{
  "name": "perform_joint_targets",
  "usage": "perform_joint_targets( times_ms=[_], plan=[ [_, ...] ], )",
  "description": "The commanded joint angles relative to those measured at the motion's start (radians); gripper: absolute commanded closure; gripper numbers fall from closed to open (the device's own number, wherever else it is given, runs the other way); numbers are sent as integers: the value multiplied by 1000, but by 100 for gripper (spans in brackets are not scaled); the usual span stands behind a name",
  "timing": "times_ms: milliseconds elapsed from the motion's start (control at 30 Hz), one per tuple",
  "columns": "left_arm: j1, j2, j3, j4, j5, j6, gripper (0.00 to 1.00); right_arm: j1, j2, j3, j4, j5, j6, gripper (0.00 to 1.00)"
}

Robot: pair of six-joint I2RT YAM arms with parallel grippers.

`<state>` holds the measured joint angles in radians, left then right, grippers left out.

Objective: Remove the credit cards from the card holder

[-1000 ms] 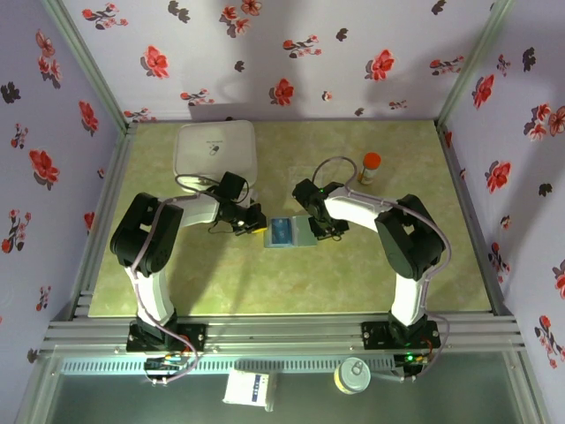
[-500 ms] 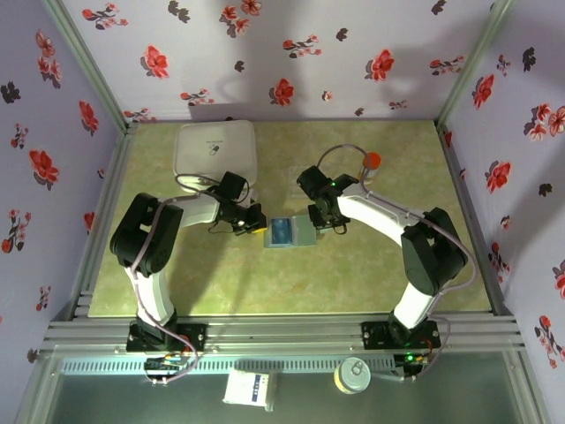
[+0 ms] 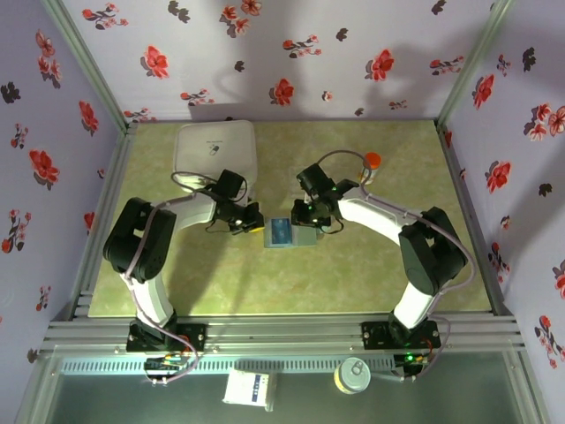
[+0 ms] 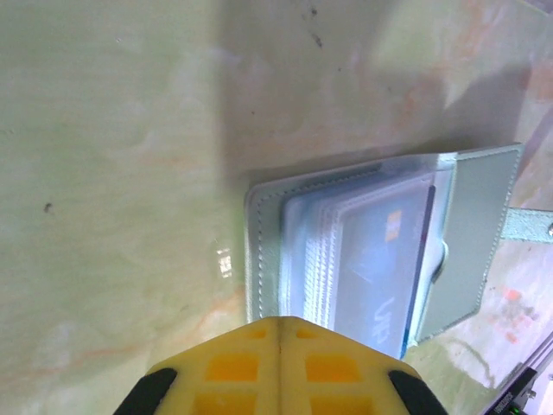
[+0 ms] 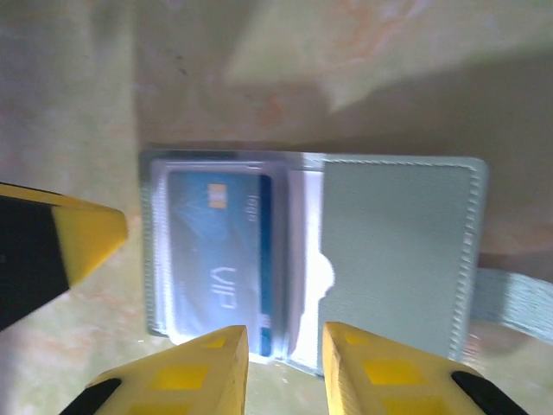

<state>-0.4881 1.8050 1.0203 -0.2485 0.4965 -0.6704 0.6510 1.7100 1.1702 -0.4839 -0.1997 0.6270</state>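
Note:
The grey-blue card holder (image 3: 305, 235) lies open on the table between the two arms. A blue credit card (image 3: 280, 231) sits in the clear sleeve of its left panel. In the right wrist view the credit card (image 5: 216, 251) reads "VIP", beside the plain flap of the card holder (image 5: 397, 251). My right gripper (image 5: 285, 339) is open, its yellow fingertips either side of the card's right edge at the holder's near rim. My left gripper (image 4: 278, 322) is shut, its tip at the edge of the card holder (image 4: 479, 216), where the credit card (image 4: 380, 259) shows through the sleeve. The red-orange card is hidden.
A big white rounded box (image 3: 216, 150) stands at the back left behind my left gripper (image 3: 254, 226). An orange-capped bottle (image 3: 372, 162) stands at the back right, behind the arm of my right gripper (image 3: 306, 215). The holder's strap (image 5: 511, 294) sticks out to the right.
The right arm has stretched out and its gripper has moved left over the card holder, with its jaws a little wider. The left arm has barely moved.

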Motion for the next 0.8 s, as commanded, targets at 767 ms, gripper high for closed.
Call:
perform_joint_targets(
  times_ms=[767],
  plan=[
    [-107,56,83,-102,-57,25,100,-85,114,-136,349,-322,102,78]
  ],
)
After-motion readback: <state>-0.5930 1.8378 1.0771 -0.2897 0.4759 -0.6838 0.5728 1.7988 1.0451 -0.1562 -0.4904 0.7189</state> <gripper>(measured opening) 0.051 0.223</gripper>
